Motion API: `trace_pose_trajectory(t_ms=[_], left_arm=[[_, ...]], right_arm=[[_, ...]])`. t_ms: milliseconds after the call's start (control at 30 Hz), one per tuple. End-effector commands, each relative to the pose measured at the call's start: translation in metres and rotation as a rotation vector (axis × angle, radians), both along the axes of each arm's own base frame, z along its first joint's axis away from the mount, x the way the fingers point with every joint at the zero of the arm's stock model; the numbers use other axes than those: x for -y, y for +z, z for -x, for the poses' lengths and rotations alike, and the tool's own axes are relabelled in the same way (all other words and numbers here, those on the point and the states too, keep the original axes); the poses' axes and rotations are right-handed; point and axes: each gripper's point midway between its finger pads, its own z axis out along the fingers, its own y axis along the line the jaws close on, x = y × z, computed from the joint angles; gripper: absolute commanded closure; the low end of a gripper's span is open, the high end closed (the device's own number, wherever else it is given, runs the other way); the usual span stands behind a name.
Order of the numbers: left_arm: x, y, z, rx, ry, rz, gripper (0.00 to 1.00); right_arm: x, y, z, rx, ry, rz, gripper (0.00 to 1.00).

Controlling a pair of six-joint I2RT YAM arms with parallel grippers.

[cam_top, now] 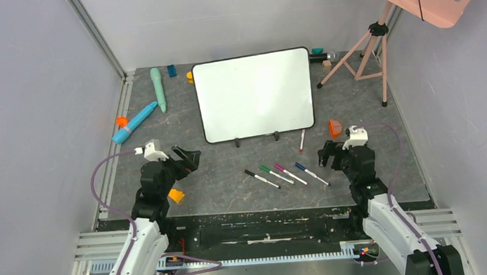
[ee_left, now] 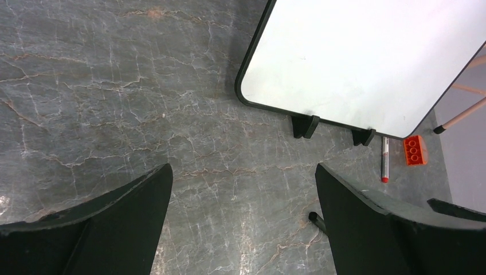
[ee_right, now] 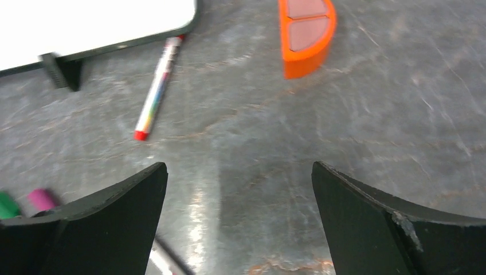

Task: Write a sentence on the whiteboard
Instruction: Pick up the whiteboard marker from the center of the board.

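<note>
Nearest to us, both white arms come up from the near edge of the table (cam_top: 232, 196) and bend forward at the elbow. The left gripper (cam_top: 189, 159) tips down over the gray, stone-looking top. Its two black fingers (ee_left: 126, 229) are spread wide apart, and we see nothing between them. The right gripper (cam_top: 325, 153) tips down the same way, wide apart too and holding nothing.

A bit farther, four thin markers (cam_top: 285, 174) lie side by side between the arms. One more marker with a red tip (cam_top: 302, 140) lies past them, and a studded orange half-round block (cam_top: 335, 128) sits beside it.

Then comes the whiteboard (cam_top: 254, 94) in the middle of the table. It is shiny and white, with a thin black rim, round corners and two little black feet. It leans back.
</note>
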Motion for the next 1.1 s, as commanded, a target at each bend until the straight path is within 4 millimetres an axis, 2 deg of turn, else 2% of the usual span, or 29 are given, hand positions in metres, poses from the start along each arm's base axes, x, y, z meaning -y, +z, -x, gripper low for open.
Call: trace_pose_trajectory(t_ms=[0,67,200,267,400,533,700,1067], left_arm=[[0.001,0.006,-0.003,0.038,-0.025,-0.035,0.00],[-0.006,0.004,-0.003,0.026,0.014,-0.041,0.00],[-0.001,0.004,-0.003,0.036,-0.010,-0.032,0.00],[0.000,0.004,-0.003,0.034,-0.013,-0.030,0.00],[0.001,0.004,-0.004,0.029,-0.023,-0.027,0.00],[0.002,0.004,-0.004,0.031,-0.024,-0.024,0.00],[0.002,0.002,-0.004,0.026,-0.025,-0.022,0.00],[0.004,0.002,-0.005,0.023,-0.033,-0.014,0.00]], right_arm=[[-0.036,0.038,-0.005,-0.012,0.236,-0.007,0.01],[-0.046,0.046,-0.005,-0.016,0.286,-0.024,0.06],[-0.063,0.051,0.000,-0.061,0.373,0.007,0.05],[-0.074,0.052,0.003,-0.076,0.415,0.030,0.12],[-0.104,0.048,0.018,-0.114,0.539,0.079,0.13],[-0.123,0.051,0.031,-0.116,0.603,0.109,0.16],[-0.135,0.053,0.043,-0.123,0.658,0.121,0.17],[-0.145,0.047,0.046,-0.143,0.652,0.188,0.13]])
